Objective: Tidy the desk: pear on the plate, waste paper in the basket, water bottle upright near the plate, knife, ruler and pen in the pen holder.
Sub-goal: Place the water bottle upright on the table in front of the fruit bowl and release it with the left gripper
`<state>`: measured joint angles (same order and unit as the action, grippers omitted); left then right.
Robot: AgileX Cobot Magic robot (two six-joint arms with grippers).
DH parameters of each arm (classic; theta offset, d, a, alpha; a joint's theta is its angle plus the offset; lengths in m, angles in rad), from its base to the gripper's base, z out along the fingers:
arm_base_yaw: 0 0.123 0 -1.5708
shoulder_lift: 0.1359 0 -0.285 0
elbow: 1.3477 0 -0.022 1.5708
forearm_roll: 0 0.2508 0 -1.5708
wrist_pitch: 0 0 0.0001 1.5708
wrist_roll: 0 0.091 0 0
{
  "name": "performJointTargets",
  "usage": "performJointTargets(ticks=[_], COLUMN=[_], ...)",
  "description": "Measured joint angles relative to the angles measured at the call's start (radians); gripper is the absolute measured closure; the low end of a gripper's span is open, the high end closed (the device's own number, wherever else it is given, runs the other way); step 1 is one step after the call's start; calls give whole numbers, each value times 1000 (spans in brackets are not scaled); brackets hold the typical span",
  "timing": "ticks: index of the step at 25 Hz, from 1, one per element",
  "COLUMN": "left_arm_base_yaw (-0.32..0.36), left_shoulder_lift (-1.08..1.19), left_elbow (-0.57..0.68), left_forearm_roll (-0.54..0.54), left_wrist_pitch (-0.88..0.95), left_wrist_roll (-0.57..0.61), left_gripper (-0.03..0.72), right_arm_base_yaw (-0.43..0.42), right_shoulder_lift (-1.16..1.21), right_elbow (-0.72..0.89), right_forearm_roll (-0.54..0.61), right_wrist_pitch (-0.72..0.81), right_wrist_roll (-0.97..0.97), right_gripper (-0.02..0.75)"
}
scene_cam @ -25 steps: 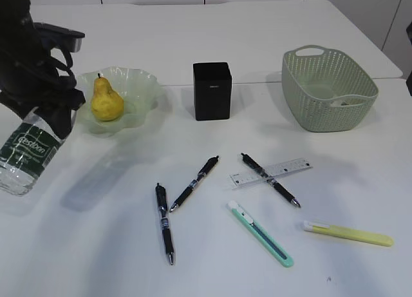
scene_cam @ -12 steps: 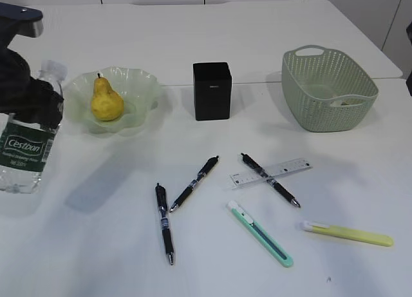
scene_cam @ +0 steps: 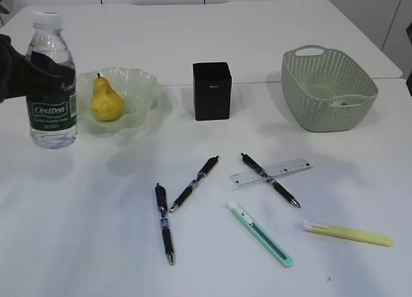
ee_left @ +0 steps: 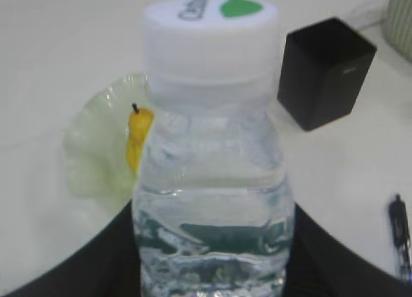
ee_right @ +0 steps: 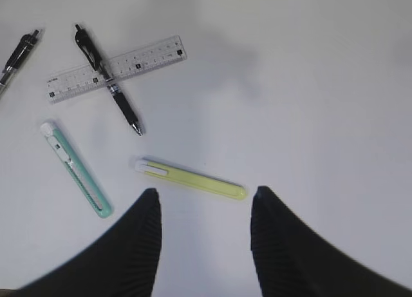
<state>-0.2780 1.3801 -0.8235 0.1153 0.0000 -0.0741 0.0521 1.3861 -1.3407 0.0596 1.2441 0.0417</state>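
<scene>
In the exterior view, your left gripper (scene_cam: 40, 75) comes in from the left edge and is clamped around the water bottle (scene_cam: 51, 84), which stands upright just beside the plate (scene_cam: 138, 84); whether its base rests on the counter (scene_cam: 257, 26) you cannot quite tell. The pear (scene_cam: 106, 100) already sits on the plate, so that step looks done. Something pale lies inside the basket (scene_cam: 328, 87), possibly the waste paper, but it is too small to confirm. Left to do: three black pens, at (scene_cam: 164, 223), (scene_cam: 194, 183) and (scene_cam: 270, 180), the ruler (scene_cam: 271, 172) under the third pen, a teal utility knife (scene_cam: 260, 233) and a yellow one (scene_cam: 348, 233) all lie on the counter, and the pen holder (scene_cam: 212, 91) shows nothing sticking out. Your right gripper is out of this view.

In the left wrist view, the bottle fills the frame, white cap up, with the dark gripper body wrapped around its lower part. The fingertips themselves are in view, pressed against both sides of the bottle. The pear is mostly hidden behind the bottle, and the picture is soft.

In the right wrist view, the right gripper (ee_right: 205, 200) hangs with its jaws apart and nothing between them, above the yellow knife. The ruler, the crossing pen and the teal knife lie further left; a second pen is cut off at the left edge.
</scene>
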Motion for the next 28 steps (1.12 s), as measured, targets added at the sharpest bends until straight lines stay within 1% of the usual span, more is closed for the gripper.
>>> performJointTargets(ticks=[4,5,8,15,17,20,23,28], left_arm_base_yaw=[0,0,0,0,0,0,2,32], left_shoulder_lift=[0,0,0,0,7,37,76,118], left_elbow=[90,102,115,115,115,115,124,220], left_forearm_roll=[-86,-104,-131,-144,-125,-91,-82,-82], left_wrist_pitch=[-255,-293,-332,-438,-487,-592,-704,-990], left_wrist_roll=[0,0,0,0,4,7,11,11], left_gripper=[326,327,327,327,327,327,327,327], right_arm_base_yaw=[0,0,0,0,0,0,0,0], right_shoulder_lift=[0,0,0,0,0,0,0,0], right_elbow=[0,0,0,0,0,0,0,0], right_forearm_roll=[0,0,0,0,0,0,0,0], right_wrist_pitch=[0,0,0,0,0,0,0,0], right_wrist_roll=[-4,-6,-6,-9,-11,-15,-25,-31], right_gripper=[367,367,367,366,367,367,367,366])
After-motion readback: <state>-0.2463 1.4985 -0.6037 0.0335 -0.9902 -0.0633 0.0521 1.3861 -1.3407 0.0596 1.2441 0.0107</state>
